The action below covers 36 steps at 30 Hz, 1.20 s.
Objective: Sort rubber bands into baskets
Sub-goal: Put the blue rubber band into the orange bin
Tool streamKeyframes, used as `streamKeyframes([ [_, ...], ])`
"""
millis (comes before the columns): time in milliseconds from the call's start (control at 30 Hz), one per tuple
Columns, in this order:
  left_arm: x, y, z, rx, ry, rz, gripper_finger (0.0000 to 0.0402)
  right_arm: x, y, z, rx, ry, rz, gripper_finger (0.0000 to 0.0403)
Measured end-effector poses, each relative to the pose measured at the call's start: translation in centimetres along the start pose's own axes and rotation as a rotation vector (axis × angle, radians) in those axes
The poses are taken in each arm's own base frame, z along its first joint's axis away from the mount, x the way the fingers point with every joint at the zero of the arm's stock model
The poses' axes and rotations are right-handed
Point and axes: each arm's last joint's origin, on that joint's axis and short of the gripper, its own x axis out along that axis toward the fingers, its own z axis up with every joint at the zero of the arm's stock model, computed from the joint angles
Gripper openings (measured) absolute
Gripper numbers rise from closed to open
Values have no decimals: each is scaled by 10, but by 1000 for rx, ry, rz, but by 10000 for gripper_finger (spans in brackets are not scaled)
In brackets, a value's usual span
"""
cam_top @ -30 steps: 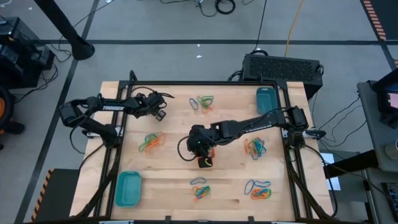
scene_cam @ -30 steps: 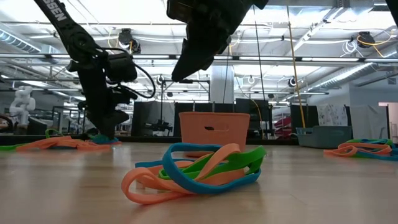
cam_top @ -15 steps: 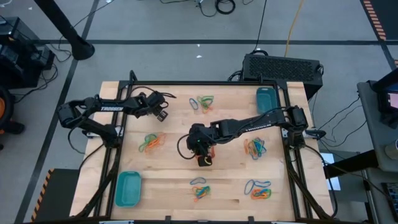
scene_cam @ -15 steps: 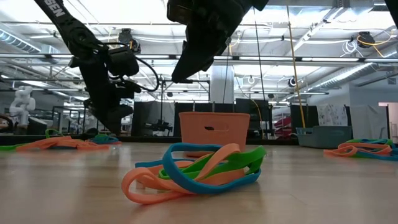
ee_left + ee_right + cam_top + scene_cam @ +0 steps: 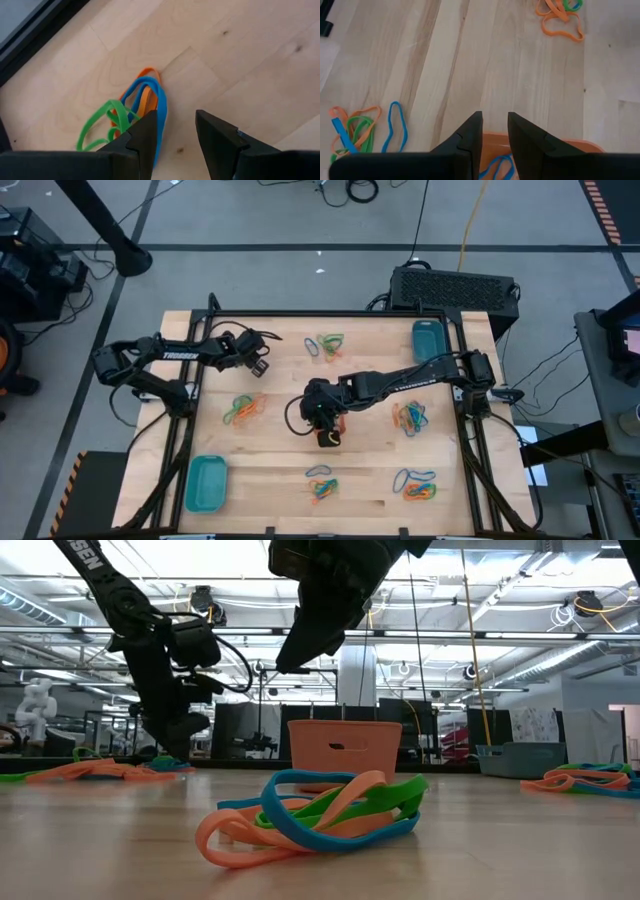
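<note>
1. The table (image 5: 280,470) under me is pale wood planks, smooth, with a faint sheen.
2. The rubber bands (image 5: 135,112) look like smooth matt rubber.
3. The orange basket (image 5: 345,745) is matt plastic.
4. My fingers (image 5: 465,137) are dark matt plastic.

High view straight down over the whole table (image 5: 280,480), low view level at tabletop, wrist views close above the wood, orange basket (image 5: 344,745) shared.

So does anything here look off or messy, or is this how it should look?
One thing looks odd: a blue band lies in the orange basket under the right hand, while both teal baskets look empty. Otherwise only mixed-colour clumps of bands and a few single blue bands lie scattered on the table. Nothing looks damaged.
</note>
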Motion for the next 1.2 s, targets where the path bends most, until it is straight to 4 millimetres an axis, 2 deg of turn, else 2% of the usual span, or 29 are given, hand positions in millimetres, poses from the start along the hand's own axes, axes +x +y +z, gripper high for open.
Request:
streamKeyframes([
  [367,0,0,0,-24,0,6,140,0,0,0,0,0,0,84],
  [700,0,0,0,-24,-1,10,82,0,0,0,24,1,0,84],
  [867,1,0,-1,-20,12,13,79,0,0,0,26,2,1,84],
  [1067,13,-2,-3,28,24,73,79,0,1,-1,34,8,1,84],
  [1200,15,-7,0,45,0,29,79,0,1,-1,34,10,1,84],
])
